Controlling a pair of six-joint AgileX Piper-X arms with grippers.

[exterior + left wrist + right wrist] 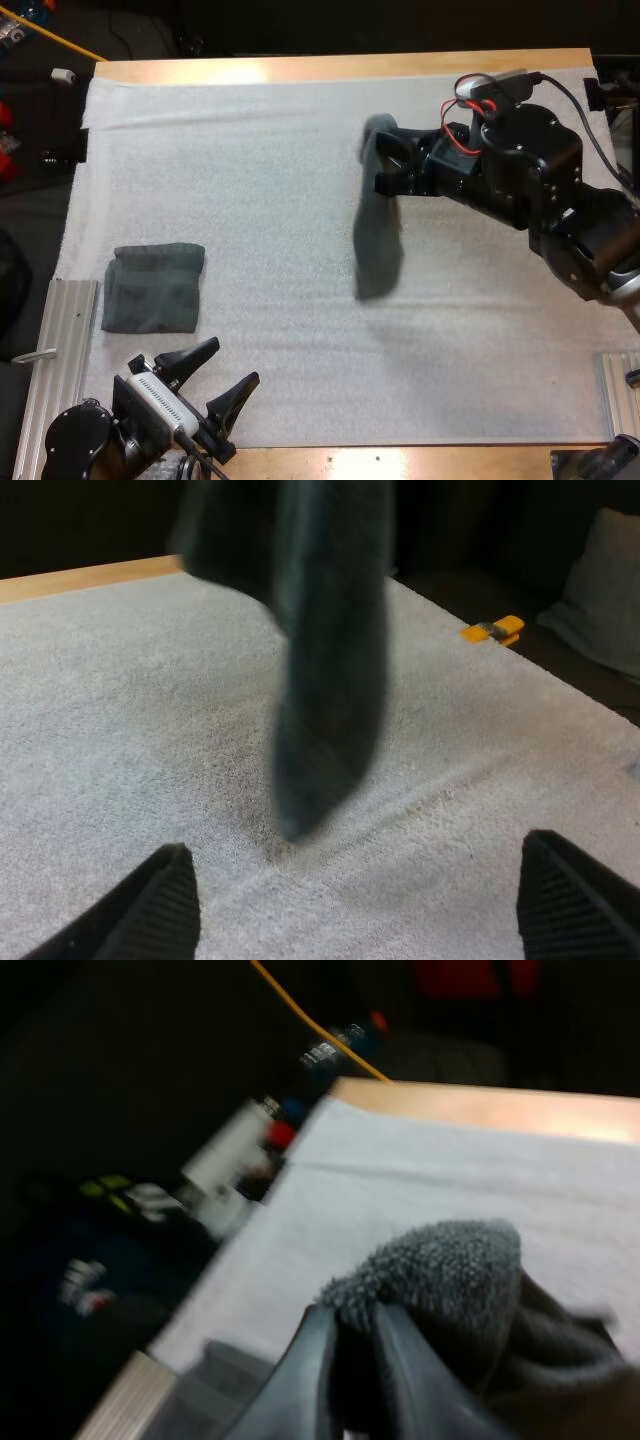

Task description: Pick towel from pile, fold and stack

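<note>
Two black fingers of the right gripper (385, 165) pinch the top edge of a dark, fuzzy towel (378, 245), which hangs limp right of centre. So small a bite could slip and drop it crumpled. At lower left the folded towel (153, 288) lies flat, and the left gripper (228, 362) stands spread and empty.

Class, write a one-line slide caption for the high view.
The right gripper holds a hanging towel over the white mat; a folded towel lies near the open left gripper.
</note>
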